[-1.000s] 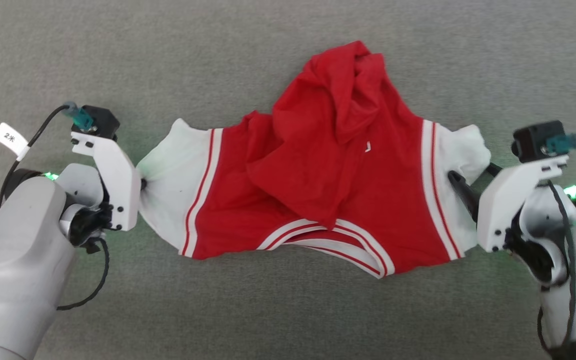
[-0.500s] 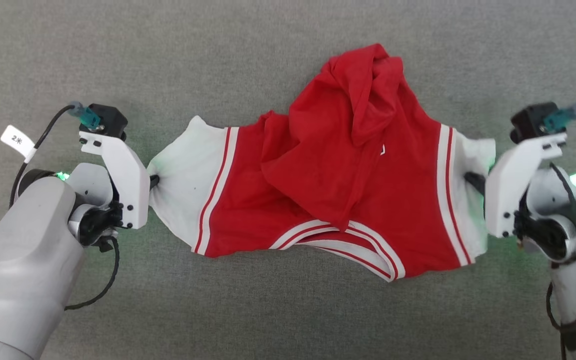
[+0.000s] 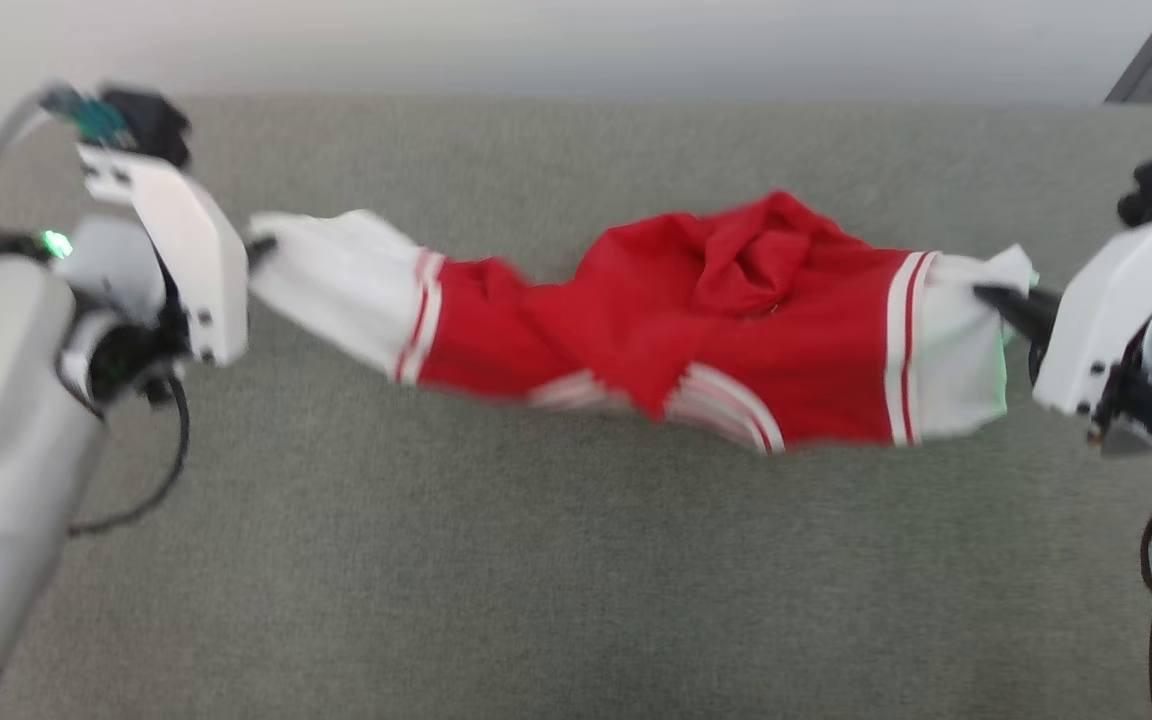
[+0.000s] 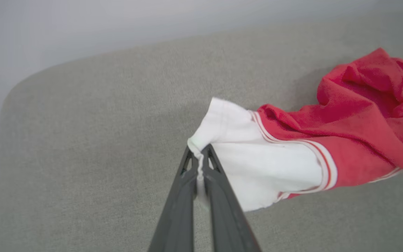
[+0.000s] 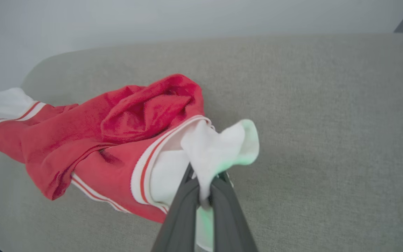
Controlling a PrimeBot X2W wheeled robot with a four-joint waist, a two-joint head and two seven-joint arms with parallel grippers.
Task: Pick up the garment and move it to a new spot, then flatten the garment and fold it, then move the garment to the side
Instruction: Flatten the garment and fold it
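The garment, a red jersey with white sleeves edged in red stripes, hangs stretched between my two grippers above the grey table. My left gripper is shut on the end of the left white sleeve, pinched between its fingertips. My right gripper is shut on the bunched right white sleeve. The red body sags crumpled in the middle, its lower edge near or on the table. The small chest print is mostly hidden in the folds.
A pale wall runs behind the table's far edge. A grey slanted bar shows at the upper right corner. Bare grey table surface lies in front of and beyond the garment.
Both grippers have lifted the sleeves up off the table, and the jersey now hangs stretched between them instead of lying spread. The head camera has tilted up, bringing the wall into view.
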